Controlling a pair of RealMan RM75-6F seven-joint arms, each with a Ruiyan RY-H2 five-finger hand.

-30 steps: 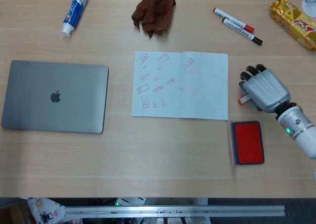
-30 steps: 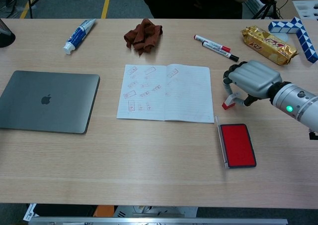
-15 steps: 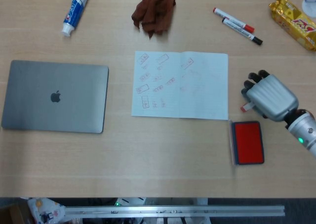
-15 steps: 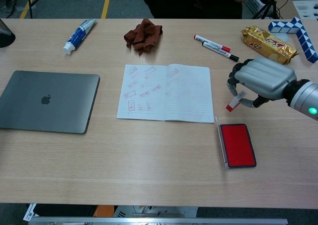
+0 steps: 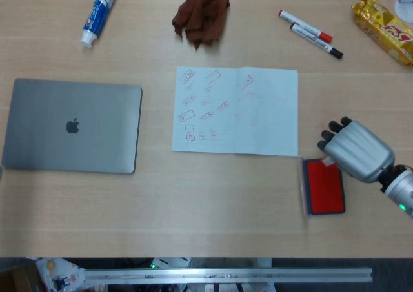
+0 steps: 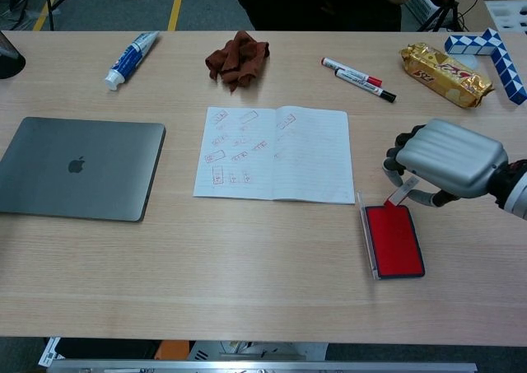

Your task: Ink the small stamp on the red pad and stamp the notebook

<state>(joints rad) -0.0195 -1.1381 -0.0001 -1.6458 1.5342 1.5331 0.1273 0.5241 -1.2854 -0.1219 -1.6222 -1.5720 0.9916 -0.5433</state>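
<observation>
The small white-handled, red-tipped stamp [image 6: 398, 195] is pinched in the silver right hand [image 6: 449, 160], which has been carried from beside the open lined notebook [image 6: 311, 155] toward 5 o'clock; the tip is now just above the red ink pad [image 6: 394, 241], so inking is judged about to begin

bright, even overhead light, soft faint shadows, both views sharp throughout.

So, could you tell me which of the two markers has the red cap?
The farther marker, nearer the table's far edge, has the red cap; the marker beside it has a black one.
</observation>
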